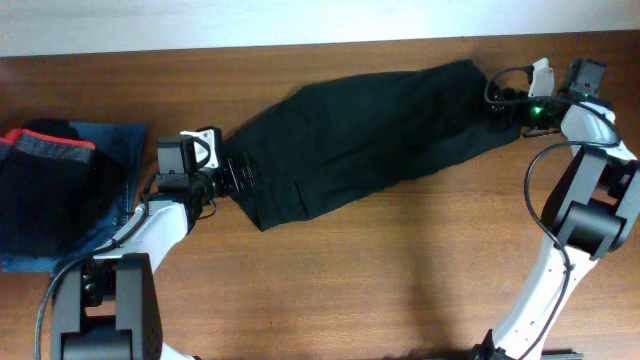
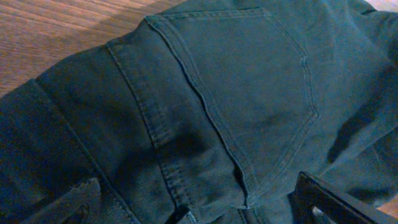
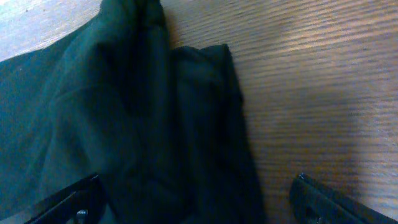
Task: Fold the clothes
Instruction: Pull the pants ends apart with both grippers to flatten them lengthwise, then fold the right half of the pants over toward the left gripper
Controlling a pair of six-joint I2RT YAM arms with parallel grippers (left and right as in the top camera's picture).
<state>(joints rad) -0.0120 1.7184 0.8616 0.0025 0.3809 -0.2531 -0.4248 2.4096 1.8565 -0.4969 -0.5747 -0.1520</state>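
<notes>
The black garment [image 1: 370,125] lies stretched across the wooden desk [image 1: 400,270], its long axis running from lower left to upper right, with 1 tool at each end. The left tool [image 1: 232,176] is at the end with the stitched pocket [image 2: 249,93], and the right tool [image 1: 506,98] is at the narrow far end. Both tools are released, their jaws spread wide over matte, limp, seamed cloth.

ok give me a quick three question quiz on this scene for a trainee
1. True or false: the black garment is folded into a small square.
2. Fill in: the left gripper and right gripper both have jaws ___.
3. The blue jeans lie: A) nearer the left gripper, B) nearer the right gripper, C) on the black garment.
Key: 1 false; 2 open; 3 A.
</notes>
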